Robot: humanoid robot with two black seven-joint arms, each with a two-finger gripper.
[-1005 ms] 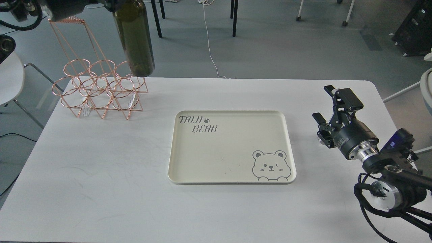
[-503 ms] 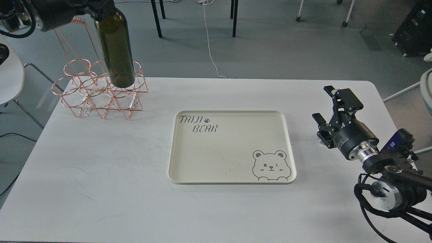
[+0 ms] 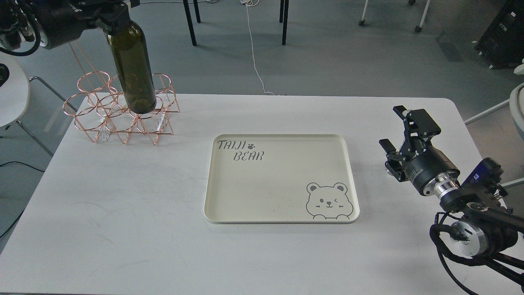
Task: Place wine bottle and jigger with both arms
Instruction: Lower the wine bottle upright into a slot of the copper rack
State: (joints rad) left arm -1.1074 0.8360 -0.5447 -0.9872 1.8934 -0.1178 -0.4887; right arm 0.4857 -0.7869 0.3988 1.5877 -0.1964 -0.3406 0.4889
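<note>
The dark olive-green wine bottle (image 3: 133, 69) hangs upright at the back left, held by its neck. My left gripper (image 3: 116, 15) is shut on the neck at the top edge of the view. The bottle's base sits low over a ring of the copper wire rack (image 3: 94, 107); I cannot tell whether it has entered the ring. My right gripper (image 3: 395, 128) is open and empty above the table's right side, right of the tray. The jigger is out of view or hidden.
A cream tray (image 3: 282, 141) printed with "TAIJI BEAR" and a bear lies empty at the middle of the white table (image 3: 123, 205). The rack stands at the table's back left corner. Chair legs and a cable are on the floor behind.
My left gripper has carried the bottle left and down, from beside the rack's right end to over one of its rings. The right arm has barely moved.
</note>
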